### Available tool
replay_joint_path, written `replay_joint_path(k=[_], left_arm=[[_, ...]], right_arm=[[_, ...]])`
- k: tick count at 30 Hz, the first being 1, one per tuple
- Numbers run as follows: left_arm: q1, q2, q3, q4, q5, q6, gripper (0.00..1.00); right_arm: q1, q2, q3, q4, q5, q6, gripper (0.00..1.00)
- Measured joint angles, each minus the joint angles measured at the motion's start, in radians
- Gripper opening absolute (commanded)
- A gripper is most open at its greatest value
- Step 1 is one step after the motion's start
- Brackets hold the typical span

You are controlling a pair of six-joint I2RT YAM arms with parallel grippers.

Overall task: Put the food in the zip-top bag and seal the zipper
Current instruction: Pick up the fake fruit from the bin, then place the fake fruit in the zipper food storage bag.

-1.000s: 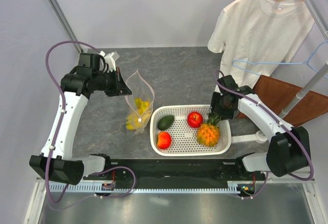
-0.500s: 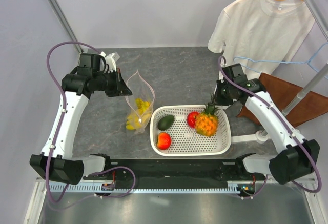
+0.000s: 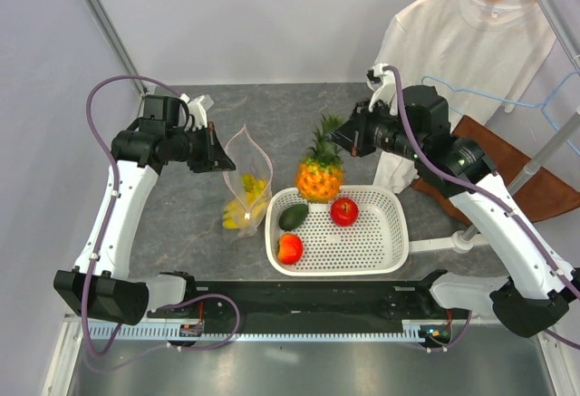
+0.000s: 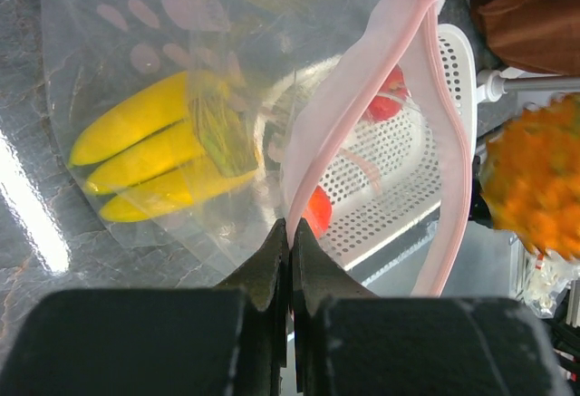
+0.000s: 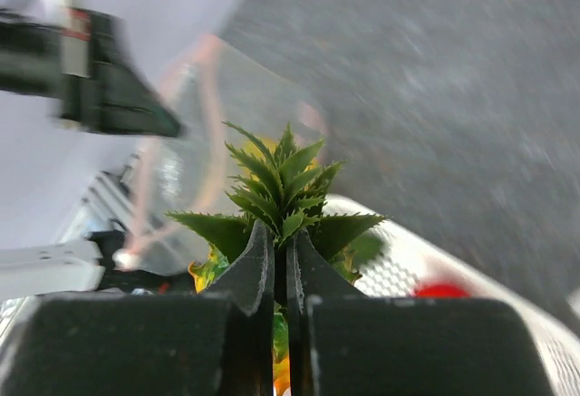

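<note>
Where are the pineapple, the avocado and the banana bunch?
pineapple [image 3: 319, 179], top view, orange body.
avocado [image 3: 293, 217], top view, middle of its skin.
banana bunch [image 4: 145, 162], left wrist view, middle banana.

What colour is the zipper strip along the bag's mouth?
The zipper strip is pale pink. It shows best in the left wrist view.

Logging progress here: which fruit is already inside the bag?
The bananas: they lie inside the bag. The pineapple hangs from the right hand; apple, avocado and red-orange fruit sit in the basket.
</note>
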State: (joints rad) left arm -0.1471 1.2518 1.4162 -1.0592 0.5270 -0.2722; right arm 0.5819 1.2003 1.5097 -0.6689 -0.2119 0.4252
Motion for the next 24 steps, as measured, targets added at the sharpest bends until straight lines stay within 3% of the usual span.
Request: replay_joint_path(k=[12,18,24], left_arm=[[0.000,0.006,0.000,0.000,0.030,0.000,0.02],[0.000,0.013,0.000,0.000,0.053,0.000,0.02],[0.000,0.013,0.011,0.000,0.096,0.000,0.02]], right_arm=[[0.277,0.190,0.232,0.299,0.088,-0.103,0.00],[0.412,0.236,0.167,0.427,0.227,-0.232,0.00],[0.434,0.236,0.002,0.526,0.386,-0.388,0.00]])
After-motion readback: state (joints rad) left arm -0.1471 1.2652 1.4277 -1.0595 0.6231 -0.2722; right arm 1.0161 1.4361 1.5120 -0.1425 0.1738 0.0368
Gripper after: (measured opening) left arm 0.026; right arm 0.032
